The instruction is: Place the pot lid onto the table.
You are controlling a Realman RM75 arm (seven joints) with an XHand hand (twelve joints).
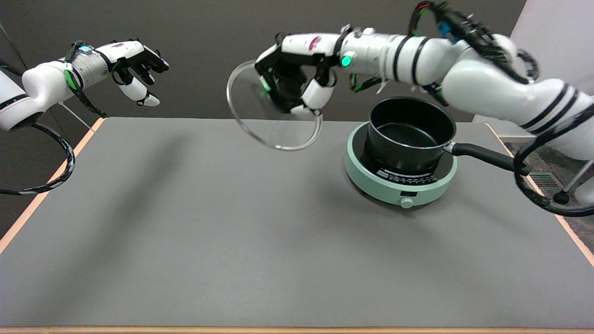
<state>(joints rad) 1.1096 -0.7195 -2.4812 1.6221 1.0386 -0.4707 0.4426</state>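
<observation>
Aloft, right hand [291, 81] curled around one glass pot lid [274, 109], tilted, with one black saucepan [410, 132] beside its wrist.

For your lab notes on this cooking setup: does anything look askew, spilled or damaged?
Only the round clear glass pot lid looks askew: the right hand holds it tilted in the air, left of the open black saucepan on the mint-green hotplate. Nothing looks spilled or broken on the grey table.

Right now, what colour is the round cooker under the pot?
Pale mint green, with a black top, seen in the head view: cooker beneath the black pot.
</observation>
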